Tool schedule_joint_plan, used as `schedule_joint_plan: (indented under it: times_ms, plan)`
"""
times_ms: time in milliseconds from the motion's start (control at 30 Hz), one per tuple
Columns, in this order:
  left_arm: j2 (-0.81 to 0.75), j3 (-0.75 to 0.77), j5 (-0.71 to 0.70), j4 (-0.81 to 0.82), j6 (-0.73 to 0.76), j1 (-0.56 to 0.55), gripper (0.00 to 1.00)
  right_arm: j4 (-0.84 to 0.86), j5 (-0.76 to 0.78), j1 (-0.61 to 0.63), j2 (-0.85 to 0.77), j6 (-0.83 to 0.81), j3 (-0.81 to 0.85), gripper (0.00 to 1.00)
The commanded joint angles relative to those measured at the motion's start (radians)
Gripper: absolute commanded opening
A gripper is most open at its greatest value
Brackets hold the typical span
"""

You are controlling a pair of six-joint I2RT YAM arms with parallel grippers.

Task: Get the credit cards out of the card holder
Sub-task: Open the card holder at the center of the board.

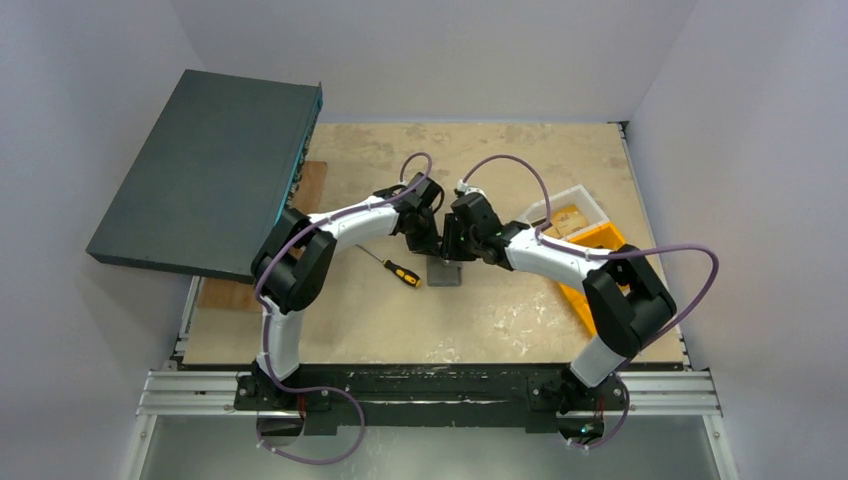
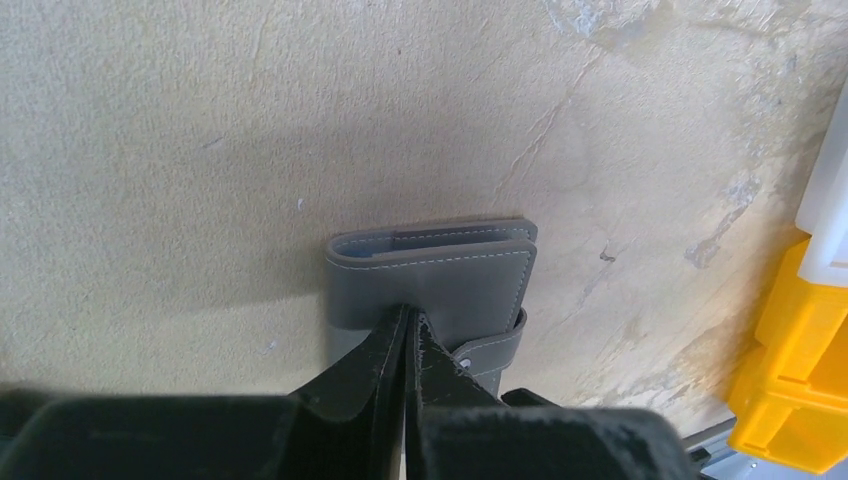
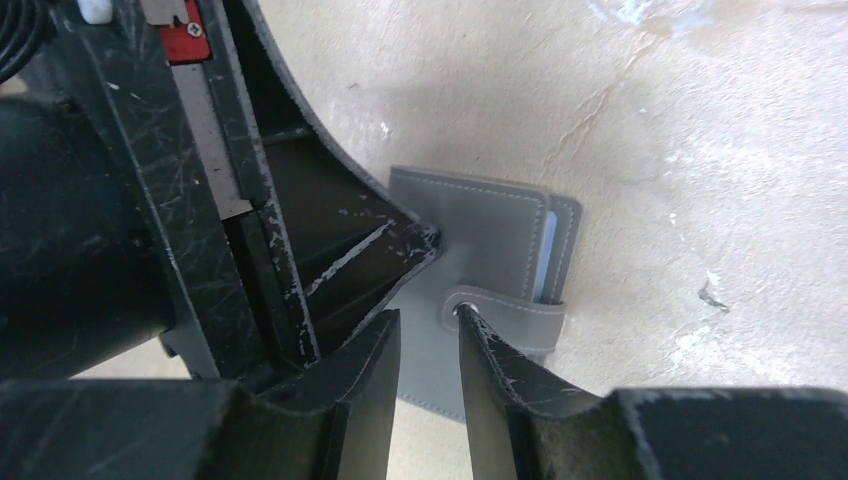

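Left hand (image 2: 408, 325), closed, presses its tips on the card holder (image 2: 440, 280), which lies shut on the table (image 2: 200, 150). Right hand (image 3: 428, 325) stands partly open at the tab (image 3: 510, 318); next it probably must catch this tab and unsnap it.

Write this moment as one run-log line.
card holder: folded on table | left pincer: shut, tips on it | right pincer: open at tab

My left gripper (image 2: 408, 322) and right gripper (image 3: 427, 318) are black, scuffed with pale scratches. The holder (image 3: 490, 225) is grey with pale stitching, a silvery snap on its tab and pale blue showing inside. The table (image 2: 200, 150) is tan with whitish patches, the bin (image 2: 800, 380) yellow-orange, the box (image 1: 200, 170) dark grey-teal.
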Motion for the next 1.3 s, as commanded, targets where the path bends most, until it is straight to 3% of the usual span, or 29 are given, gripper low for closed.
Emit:
schedule_joint_plan:
  times_ms: [0,433,567,900,1067,1167,1267]
  plan:
    - [0.054,-0.015,0.014,-0.037,0.019,0.006,0.00,-0.025,0.164,0.052,0.045,-0.022,0.044,0.29]
    - [0.067,-0.028,0.090,-0.019,-0.004,0.030,0.00,-0.011,0.288,0.135,0.143,0.002,0.031,0.32]
    - [0.074,-0.031,0.117,-0.010,-0.019,0.042,0.00,0.013,0.288,0.151,0.118,0.007,-0.001,0.41]
    - [0.098,-0.040,0.168,0.003,-0.041,0.060,0.00,0.137,0.266,0.157,0.046,0.007,-0.116,0.37]
    - [0.099,-0.042,0.173,0.001,-0.045,0.065,0.00,0.096,0.299,0.171,0.078,-0.005,-0.081,0.33]
    - [0.102,-0.042,0.176,-0.001,-0.044,0.067,0.00,0.083,0.332,0.199,0.075,-0.012,-0.074,0.41]
    - [0.103,-0.042,0.178,-0.002,-0.043,0.066,0.00,0.066,0.358,0.214,0.084,-0.012,-0.063,0.42]
